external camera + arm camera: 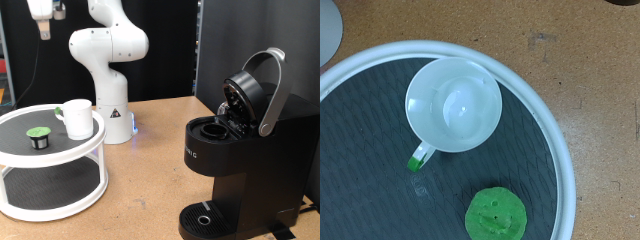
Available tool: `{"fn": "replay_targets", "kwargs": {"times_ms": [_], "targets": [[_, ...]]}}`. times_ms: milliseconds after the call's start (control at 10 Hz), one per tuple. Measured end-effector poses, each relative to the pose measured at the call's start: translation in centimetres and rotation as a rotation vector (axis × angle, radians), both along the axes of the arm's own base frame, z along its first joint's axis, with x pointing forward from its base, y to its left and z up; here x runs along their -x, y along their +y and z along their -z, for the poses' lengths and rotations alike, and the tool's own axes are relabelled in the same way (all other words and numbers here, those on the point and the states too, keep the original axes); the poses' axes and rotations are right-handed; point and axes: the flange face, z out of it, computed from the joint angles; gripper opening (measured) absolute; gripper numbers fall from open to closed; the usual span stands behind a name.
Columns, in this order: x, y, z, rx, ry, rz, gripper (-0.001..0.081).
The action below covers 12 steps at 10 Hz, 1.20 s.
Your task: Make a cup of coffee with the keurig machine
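Observation:
The cup [75,117] is a small white mug that stands upright and empty on the top shelf of a round two-tier stand [88,143] at the exterior view's left. The wrist view looks straight down into the cup [453,104], whose handle has a green mark. The keurig machine [235,160] stands at the exterior view's right with its lid [250,92] raised and its pod chamber open. Its drip tray [205,218] is bare. The gripper [43,25] hangs high above the stand at the exterior view's top left. Its fingers do not show in the wrist view.
A small dark pod with a green lid [38,136] sits beside the cup on the stand's dark mat, and also shows in the wrist view [496,214]. The white arm base [108,100] stands behind the stand. The wooden table [150,170] lies between stand and machine.

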Motion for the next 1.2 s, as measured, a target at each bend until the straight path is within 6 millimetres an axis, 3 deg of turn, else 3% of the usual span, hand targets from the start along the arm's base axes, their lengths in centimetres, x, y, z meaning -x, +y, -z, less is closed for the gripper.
{"fn": "replay_targets", "kwargs": {"times_ms": [500, 900, 1200], "targets": [[-1.9, -0.7, 0.7, 0.017, 0.004, -0.01, 0.0808], [-2.0, -0.7, 0.8, 0.018, 0.003, -0.034, 0.0808], [-2.1, -0.3, 3.4, 0.016, -0.004, -0.026, 0.0808]]}}
